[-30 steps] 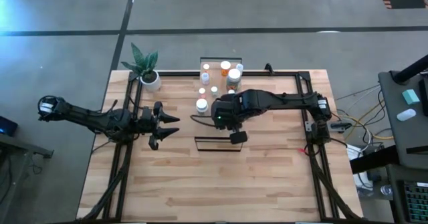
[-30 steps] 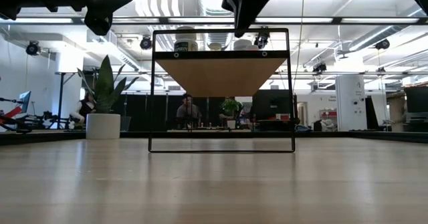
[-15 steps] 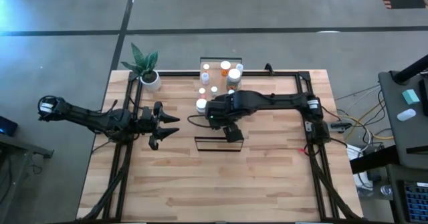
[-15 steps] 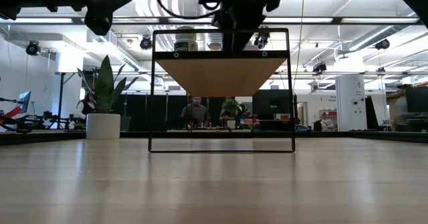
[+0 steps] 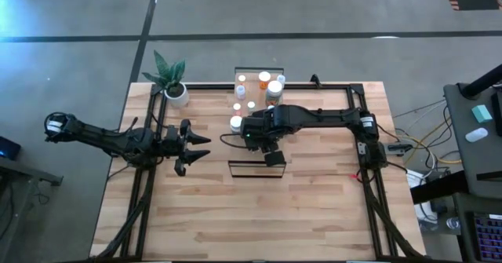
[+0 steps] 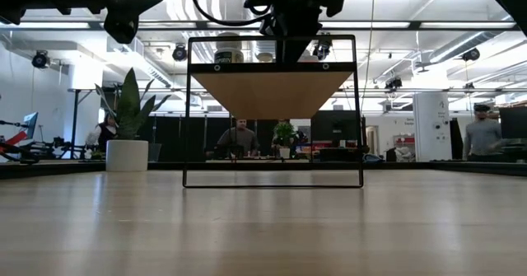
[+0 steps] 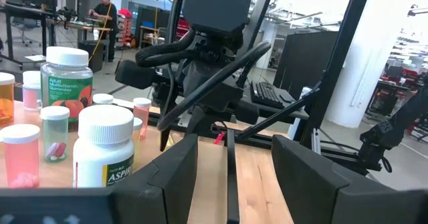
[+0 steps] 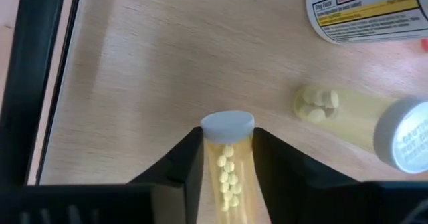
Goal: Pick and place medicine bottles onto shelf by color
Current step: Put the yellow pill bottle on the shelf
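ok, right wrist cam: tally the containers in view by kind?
yellow-pill bottle: 2
labelled jar: 1
total: 3

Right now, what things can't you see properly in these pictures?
- High view: the right fingers and whatever sits between them are hidden under the right arm's wrist.
- Right wrist view: the bottom of the yellow pill bottle is cut off by the picture's edge; the white jar is cut by the top edge.
- Low view: the bottles on the shelf are mostly hidden behind its frame and the arm.
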